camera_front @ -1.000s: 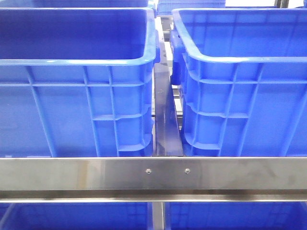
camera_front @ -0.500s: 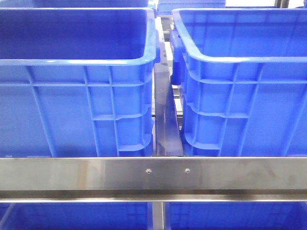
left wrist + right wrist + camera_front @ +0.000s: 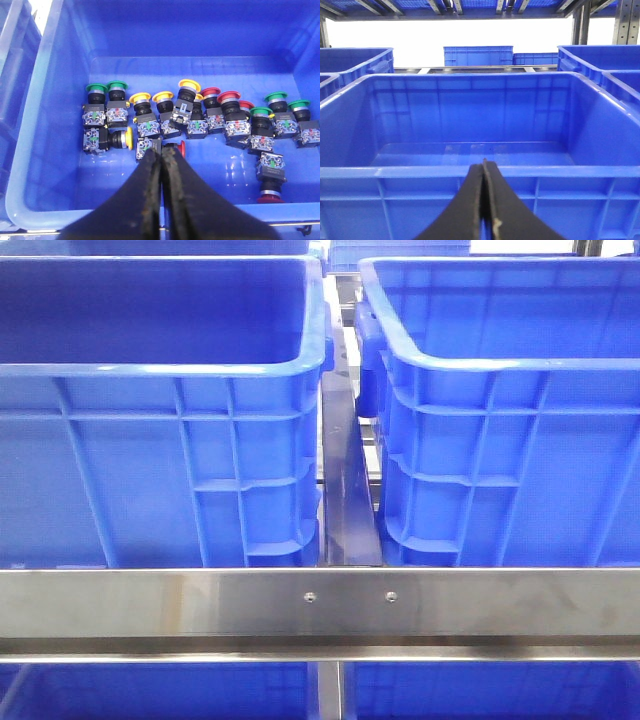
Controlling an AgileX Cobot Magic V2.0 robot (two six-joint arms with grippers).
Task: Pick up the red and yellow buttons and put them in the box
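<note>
In the left wrist view several push buttons with red, yellow and green caps lie in a row in a blue crate (image 3: 60, 185). A red-capped button (image 3: 183, 148) lies on its side just beyond my left gripper (image 3: 162, 151), and a yellow-capped one (image 3: 128, 138) lies on its side close by. The left gripper is shut and empty, above the crate floor. The box (image 3: 470, 115) with lighter panelled walls is empty. My right gripper (image 3: 483, 167) is shut and empty, just outside its near rim. In the front view the box (image 3: 500, 365) stands on the right. Neither gripper shows there.
The crate with dark smooth inner walls (image 3: 150, 368) stands on the left in the front view, its floor hidden. A steel rail (image 3: 320, 605) crosses in front of both crates, with a narrow gap between them. Green-capped buttons (image 3: 116, 87) lie among the others. More blue crates (image 3: 477, 55) stand behind.
</note>
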